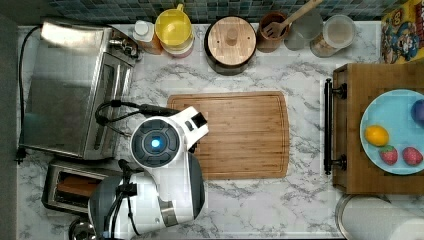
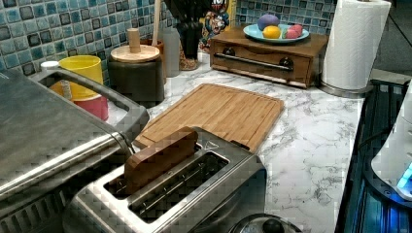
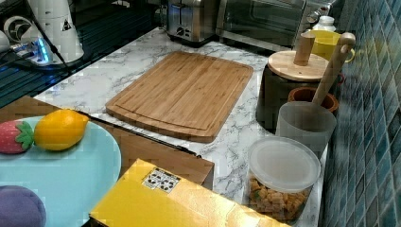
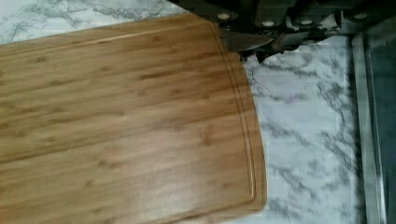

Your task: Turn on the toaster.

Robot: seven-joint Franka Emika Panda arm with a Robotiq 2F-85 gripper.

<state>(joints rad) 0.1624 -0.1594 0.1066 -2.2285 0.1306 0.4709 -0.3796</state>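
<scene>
The toaster (image 1: 70,186) is a small steel box at the top view's lower left, in front of the big toaster oven. In the left view the toaster (image 2: 194,189) holds a brown slice (image 2: 158,155) standing up out of one slot. In the right view the toaster (image 3: 189,19) sits at the far end of the counter. My arm (image 1: 165,150) reaches over the left edge of the cutting board (image 1: 235,135) and covers the toaster's near end in the top view. My gripper (image 4: 261,46) is shut on nothing, above the marble beside the board's corner.
The toaster oven (image 1: 70,90) fills the top view's left. Along the back wall stand a yellow cup (image 1: 174,27), a wooden-lidded canister (image 1: 231,42) and jars. A wooden drawer box (image 1: 350,130) with a blue plate of toy fruit and a paper towel roll (image 1: 380,220) are at the top view's right.
</scene>
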